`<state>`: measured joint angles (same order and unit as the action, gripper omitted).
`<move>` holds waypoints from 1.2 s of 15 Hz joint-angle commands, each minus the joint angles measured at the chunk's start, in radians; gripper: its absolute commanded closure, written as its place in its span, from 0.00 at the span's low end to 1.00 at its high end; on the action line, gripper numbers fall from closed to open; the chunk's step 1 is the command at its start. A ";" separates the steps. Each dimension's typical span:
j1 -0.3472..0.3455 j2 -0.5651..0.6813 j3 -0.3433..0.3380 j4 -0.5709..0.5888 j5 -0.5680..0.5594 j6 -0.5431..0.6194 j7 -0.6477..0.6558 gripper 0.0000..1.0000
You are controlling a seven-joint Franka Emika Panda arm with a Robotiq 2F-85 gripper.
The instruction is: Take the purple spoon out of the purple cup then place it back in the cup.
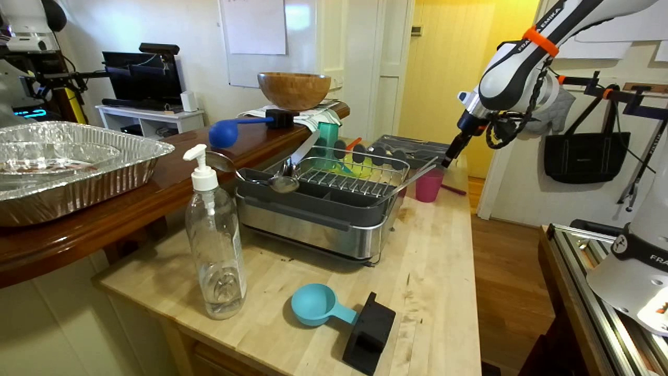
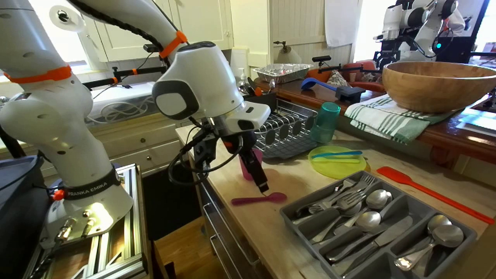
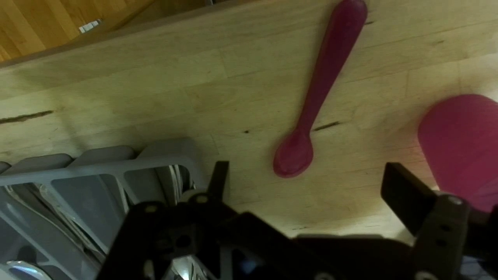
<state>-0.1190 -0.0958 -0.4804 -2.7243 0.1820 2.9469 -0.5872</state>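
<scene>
Spoon (image 3: 320, 93) beside cup (image 3: 463, 140), cutlery (image 2: 370, 221) in tray (image 2: 416, 209)

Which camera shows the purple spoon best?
Wrist view: the purple spoon appears largest, bowl and handle clear. In an exterior view, the spoon is smaller; in an exterior view, the purple cup blocks its bowl.

Spoon (image 3: 320, 87) on tabletop (image 3: 241, 105), between cup (image 3: 463, 144) and cutlery tray (image 3: 97, 168)

The orange-banded, white, jointed arm (image 2: 141, 18) slopes down in both exterior views to a rounded white wrist (image 2: 211, 81); below, the black two-fingered gripper (image 3: 305, 171) slants downward, its fingers (image 3: 406, 196) spread well apart.
</scene>
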 commanded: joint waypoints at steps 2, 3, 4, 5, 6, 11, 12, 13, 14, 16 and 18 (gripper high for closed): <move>0.024 0.090 -0.001 0.045 0.064 0.001 0.001 0.00; 0.027 0.102 0.000 0.052 0.084 0.002 -0.004 0.00; 0.029 0.120 0.002 0.063 0.102 0.002 -0.006 0.00; 0.032 0.135 0.004 0.075 0.124 -0.002 -0.013 0.00; 0.034 0.152 0.008 0.088 0.148 -0.012 -0.019 0.00; 0.017 0.242 0.050 0.145 0.262 -0.020 -0.041 0.00; 0.012 0.257 0.060 0.157 0.281 -0.024 -0.045 0.00; 0.006 0.275 0.072 0.166 0.302 -0.022 -0.050 0.00; -0.001 0.289 0.082 0.176 0.320 -0.025 -0.056 0.04; -0.016 0.317 0.104 0.195 0.353 -0.024 -0.066 0.29; -0.029 0.341 0.121 0.212 0.374 -0.025 -0.073 0.36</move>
<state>-0.1123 0.1862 -0.3968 -2.5618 0.4949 2.9448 -0.6179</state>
